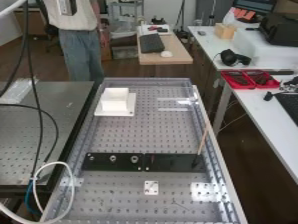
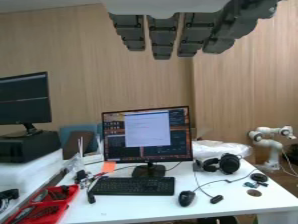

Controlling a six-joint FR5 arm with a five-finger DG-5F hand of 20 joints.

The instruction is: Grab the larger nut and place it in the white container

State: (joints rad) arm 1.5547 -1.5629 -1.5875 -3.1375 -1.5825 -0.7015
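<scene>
Dark grey, my fingers [image 2: 163, 37] hang open and empty; the larger nut [image 1: 113, 158] sits on the black bar [image 1: 103, 167] between smaller nut [image 1: 91, 158] and bearing [image 1: 134, 159], well apart from the white container [image 1: 114, 105].

The round, metal larger nut [image 1: 113, 158] stands on the black bar [image 1: 110, 167], the boxy white container [image 1: 115, 102] upright beyond.

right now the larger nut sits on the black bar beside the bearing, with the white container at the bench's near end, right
No, the high view shows the white container towards the far end of the bench; the larger nut sits on the black bar beside the bearing.
</scene>
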